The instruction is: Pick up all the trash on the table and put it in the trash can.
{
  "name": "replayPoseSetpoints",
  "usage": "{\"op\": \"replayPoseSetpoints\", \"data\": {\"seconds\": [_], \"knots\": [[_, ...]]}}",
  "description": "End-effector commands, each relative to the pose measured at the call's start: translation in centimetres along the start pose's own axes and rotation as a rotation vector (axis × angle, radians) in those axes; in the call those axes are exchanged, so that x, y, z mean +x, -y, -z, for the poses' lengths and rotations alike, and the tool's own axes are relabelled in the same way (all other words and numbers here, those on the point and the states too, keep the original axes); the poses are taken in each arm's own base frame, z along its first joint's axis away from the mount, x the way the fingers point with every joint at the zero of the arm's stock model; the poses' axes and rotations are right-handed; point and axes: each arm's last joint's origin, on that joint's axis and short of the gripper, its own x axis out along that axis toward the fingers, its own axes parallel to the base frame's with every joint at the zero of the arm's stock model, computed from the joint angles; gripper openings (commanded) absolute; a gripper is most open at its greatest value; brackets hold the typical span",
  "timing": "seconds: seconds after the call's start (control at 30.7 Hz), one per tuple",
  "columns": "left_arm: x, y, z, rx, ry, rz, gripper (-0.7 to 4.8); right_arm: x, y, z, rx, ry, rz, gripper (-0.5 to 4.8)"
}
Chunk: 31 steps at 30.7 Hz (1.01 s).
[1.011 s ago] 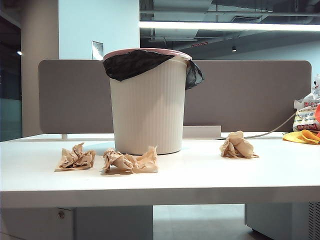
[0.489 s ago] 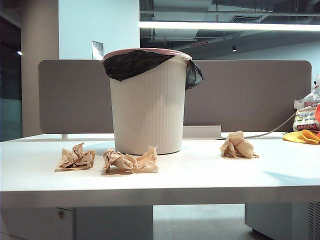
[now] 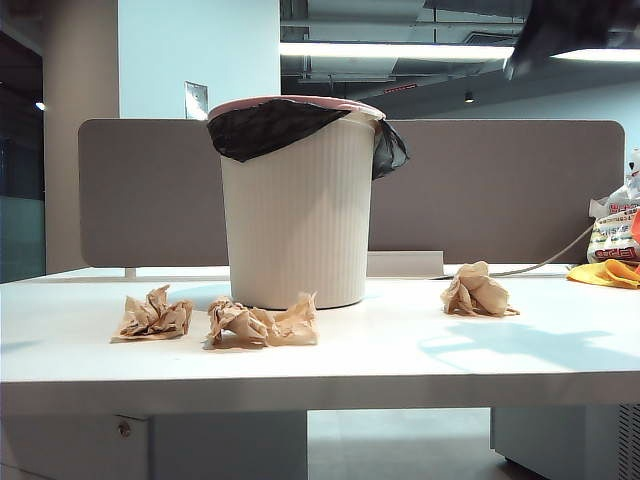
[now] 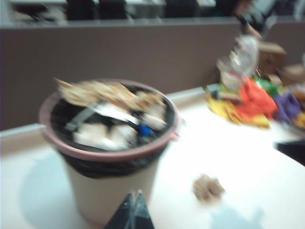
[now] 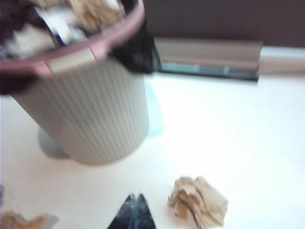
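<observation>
The trash is three crumpled tan paper wads on the white table [image 3: 380, 350]: one at the left [image 3: 152, 314], one in front of the trash can [image 3: 262, 322], one at the right [image 3: 478, 291]. The white ribbed trash can [image 3: 295, 200] has a pink rim and black liner. My left gripper [image 4: 136, 193] is shut and empty, high in front of the trash can [image 4: 109, 143], a wad [image 4: 208, 187] off to its side. My right gripper [image 5: 135, 195] is shut and empty above the table, well higher than the right wad [image 5: 199, 200]. Its arm [image 3: 570, 30] is a dark blur.
A grey divider panel [image 3: 500, 190] runs behind the trash can. A printed white bag [image 3: 612, 230] and a yellow cloth [image 3: 605, 272] lie at the far right edge. The trash can [image 5: 81, 109] holds paper and wrappers.
A dark blurred part of the right arm has come in at the top right of the exterior view. Its shadow has spread on the table near the right wad. The wads have not moved.
</observation>
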Motion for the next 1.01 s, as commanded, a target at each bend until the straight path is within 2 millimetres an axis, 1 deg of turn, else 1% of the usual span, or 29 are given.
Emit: {"op": "replayPoseSetpoints", "data": {"seconds": [0.03,0.1,0.23,0.36,0.42,0.46,0.52,0.55,0.59,0.62,0.65,0.69,0.72,0.75,0.78,0.85,0.91,1.01], "knots": [[2.4,0.2,0.7,0.006,-0.063,0.02,-0.06,2.2,0.5,0.8,-0.012,-0.023,0.051,-0.08],[3.9,0.3,1.3,0.005,-0.101,0.041,-0.06,3.5,0.8,1.5,-0.042,-0.047,0.068,-0.08],[6.7,0.2,3.0,0.001,-0.181,0.057,-0.06,6.2,1.2,3.2,-0.164,-0.1,0.06,-0.08],[8.7,0.1,4.3,-0.003,-0.242,0.076,-0.06,9.0,1.9,5.0,-0.172,-0.165,0.086,-0.08],[9.5,0.2,5.0,-0.009,-0.272,0.103,-0.06,10.5,2.3,5.8,-0.167,-0.2,0.098,0.05],[9.8,0.2,5.2,-0.01,-0.283,0.11,-0.06,11.0,2.5,6.1,-0.166,-0.212,0.106,0.27],[10.3,0.2,5.6,-0.013,-0.299,0.117,-0.06,12.1,2.7,6.5,-0.165,-0.228,0.106,1.24],[10.5,0.2,5.8,-0.014,-0.306,0.122,-0.05,12.7,2.9,6.6,-0.169,-0.23,0.105,1.97],[10.6,0.2,5.9,-0.015,-0.31,0.13,-0.01,13.0,2.9,6.6,-0.17,-0.228,0.105,2.58],[10.6,0.2,6.0,-0.017,-0.313,0.136,0.24,13.4,3.0,6.6,-0.17,-0.222,0.093,3.32],[10.7,0.2,6.0,-0.017,-0.314,0.136,0.99,13.7,3.0,6.7,-0.169,-0.22,0.08,3.77],[10.7,0.2,6.0,-0.016,-0.316,0.136,1.89,13.9,3.0,6.8,-0.169,-0.219,0.066,4.08],[10.7,0.2,6.1,-0.017,-0.317,0.136,3.01,14.1,3.1,7.0,-0.177,-0.22,0.062,4.35],[10.8,0.2,6.1,-0.017,-0.318,0.138,4.57,14.2,3.1,7.1,-0.186,-0.224,0.062,4.48],[10.8,0.2,6.1,-0.019,-0.319,0.146,4.79,14.4,3.2,7.3,-0.189,-0.231,0.062,4.58],[10.8,0.3,6.1,-0.024,-0.324,0.18,4.79,14.7,3.3,7.9,-0.187,-0.251,0.062,4.79],[10.7,0.4,6.1,-0.032,-0.33,0.23,4.79,15.1,3.5,8.6,-0.185,-0.276,0.07,4.79],[10.7,0.6,6.2,-0.036,-0.335,0.251,4.79,15.8,3.8,9.6,-0.194,-0.309,0.068,4.79]]}}
